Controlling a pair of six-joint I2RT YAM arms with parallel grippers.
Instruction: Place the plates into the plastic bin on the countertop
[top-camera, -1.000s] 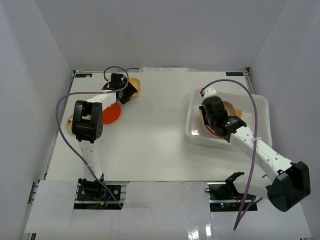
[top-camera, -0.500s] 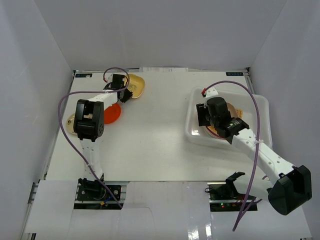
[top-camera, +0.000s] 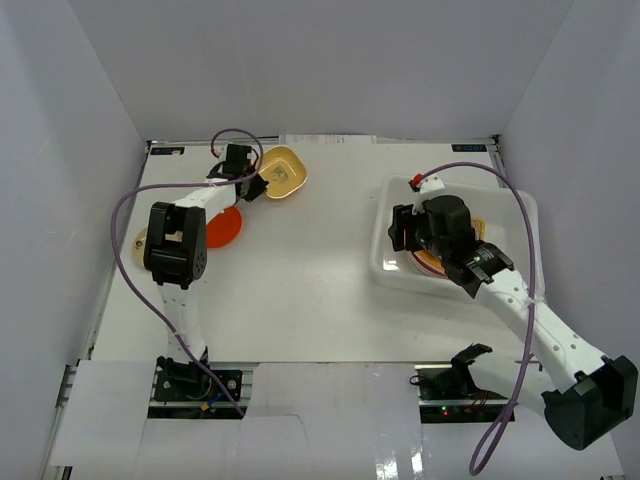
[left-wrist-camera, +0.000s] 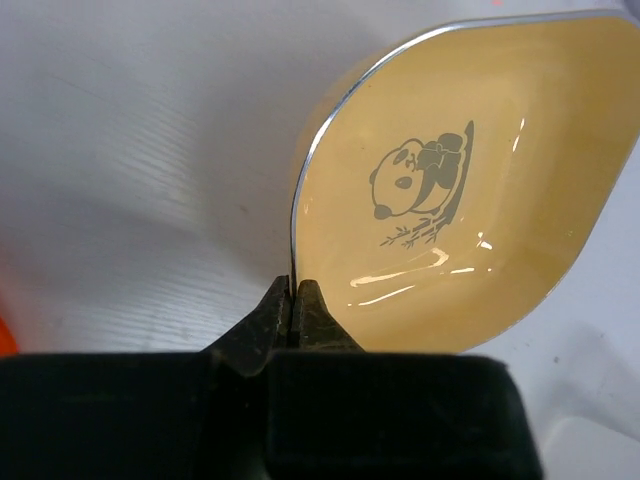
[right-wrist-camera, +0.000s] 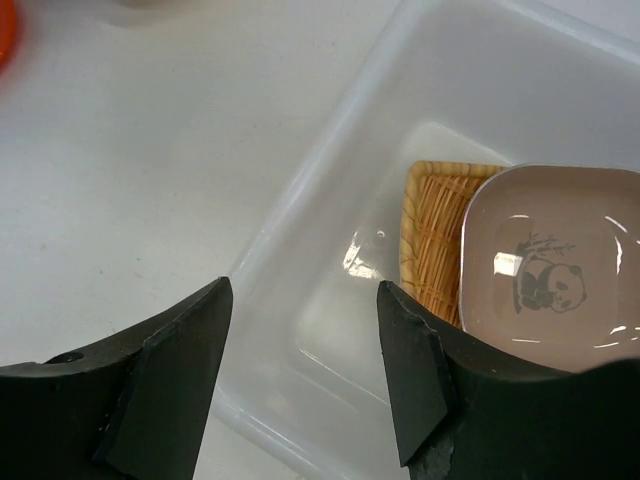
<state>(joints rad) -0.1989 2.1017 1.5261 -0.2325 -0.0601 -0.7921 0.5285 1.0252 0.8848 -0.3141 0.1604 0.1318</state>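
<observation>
A yellow rounded-square plate (left-wrist-camera: 450, 200) with a panda picture is tilted up on edge, and my left gripper (left-wrist-camera: 292, 300) is shut on its rim. From the top view this plate (top-camera: 283, 172) is at the back left of the countertop (top-camera: 320, 280), with the left gripper (top-camera: 256, 184) beside it. My right gripper (right-wrist-camera: 305, 300) hangs open and empty over the left end of the plastic bin (right-wrist-camera: 330, 170). Inside the bin a brown rounded-square plate (right-wrist-camera: 550, 270) lies on a woven tan plate (right-wrist-camera: 432, 235). In the top view the right gripper (top-camera: 404, 228) is above the bin (top-camera: 527, 215).
An orange-red round plate (top-camera: 226, 227) lies on the countertop under the left arm. A pale tan plate (top-camera: 141, 240) peeks out at the far left edge. White walls enclose the table on three sides.
My left gripper closed on the yellow plate's rim and tipped it up toward the right. My right gripper opened over the bin and drew back, leaving the brown plate on the woven one.
</observation>
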